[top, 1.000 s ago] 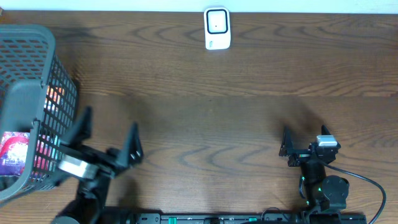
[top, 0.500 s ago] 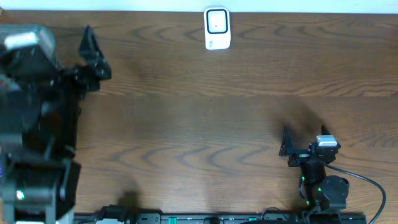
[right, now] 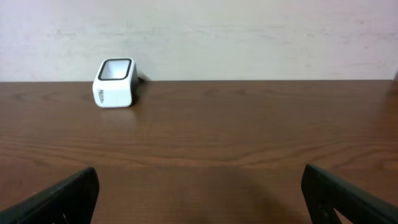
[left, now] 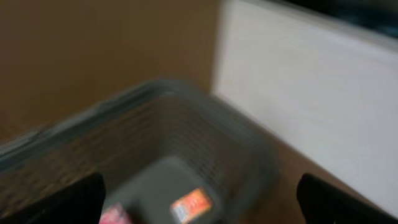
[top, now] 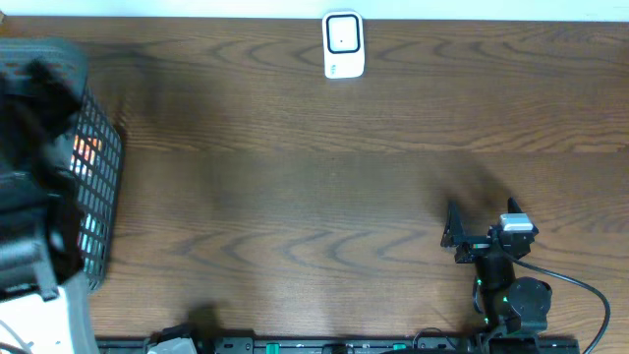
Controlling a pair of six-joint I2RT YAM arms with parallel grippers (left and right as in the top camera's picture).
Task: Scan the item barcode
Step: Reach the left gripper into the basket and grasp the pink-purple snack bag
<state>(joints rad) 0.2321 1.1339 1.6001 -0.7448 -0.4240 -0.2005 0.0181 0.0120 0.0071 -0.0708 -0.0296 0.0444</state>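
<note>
A grey mesh basket [top: 103, 167] stands at the table's left edge, and the left wrist view shows it blurred from above [left: 186, 124]. Inside it lie an orange item [left: 191, 205] and a red item [left: 112, 214]; no barcode can be made out. My left arm [top: 29, 197] looms blurred over the basket. My left gripper [left: 202, 205] hangs open above the basket, with nothing between its fingers. The white scanner [top: 343, 44] stands at the far middle of the table, also in the right wrist view [right: 114, 83]. My right gripper [top: 482, 218] rests open and empty near the front right, facing the scanner.
Brown wooden table [top: 314, 177] with a pale wall [right: 249, 37] behind its far edge. A black cable [top: 580, 290] runs from the right arm's base at the front edge.
The left arm has swung from the front of the table up and left, and now sits over the basket. The right arm has not moved.
</note>
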